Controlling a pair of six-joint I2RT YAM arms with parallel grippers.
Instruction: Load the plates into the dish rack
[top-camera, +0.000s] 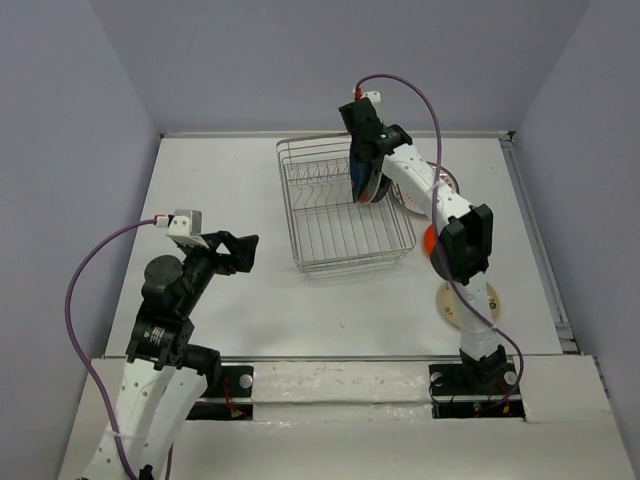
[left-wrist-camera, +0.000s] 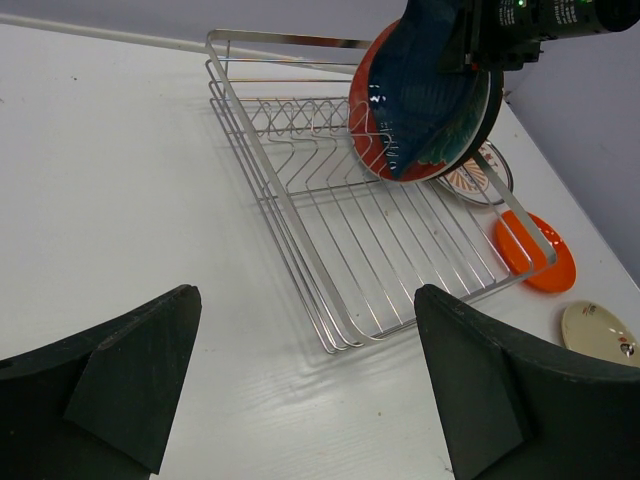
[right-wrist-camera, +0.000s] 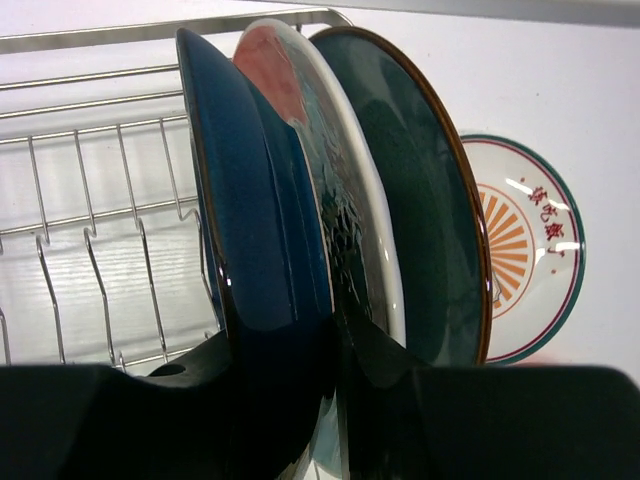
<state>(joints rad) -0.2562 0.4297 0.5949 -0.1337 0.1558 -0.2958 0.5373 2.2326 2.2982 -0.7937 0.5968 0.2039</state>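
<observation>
R arm (top-camera: 440, 200) reaches out to the far-right part of the rectangular silver wire dish rack (top-camera: 340, 225). R jaws clenched on the rim of the long wavy-edged dark blue plate (right-wrist-camera: 260, 230), one finger on each face. The plate is held on edge, roughly upright. Cannot tell whether its lower edge sits on the rack base or betw. prongs, as the jaws hide that part.

Just beside it, to its right in the R wrist view, is the red-and-teal round plate (right-wrist-camera: 325, 170), on edge with a white rim. Next to that, the dark teal round plate (right-wrist-camera: 430, 210) with brown rim, also on edge. The three are packed close, face to face, against the rack's far-right end. The rest of the rack's prong rows hold nothing.

Outside the rack, flat on the white bench (top-camera: 250, 180):
- white round plate with orange striped centre and teal rim (right-wrist-camera: 530, 250), just past the rack's right wall and partly hidden behind the dark teal plate
- plain orange round plate (left-wrist-camera: 535, 258), near the rack's near-right corner
- cream round plate (left-wrist-camera: 600, 335), nearer the arm bases and apart from the orange one

L arm (top-camera: 170, 290) is over the bench, left of the rack and apart from it. L jaws released, fingers spread wide w/ nothing betw. them, pointing toward the rack.
</observation>
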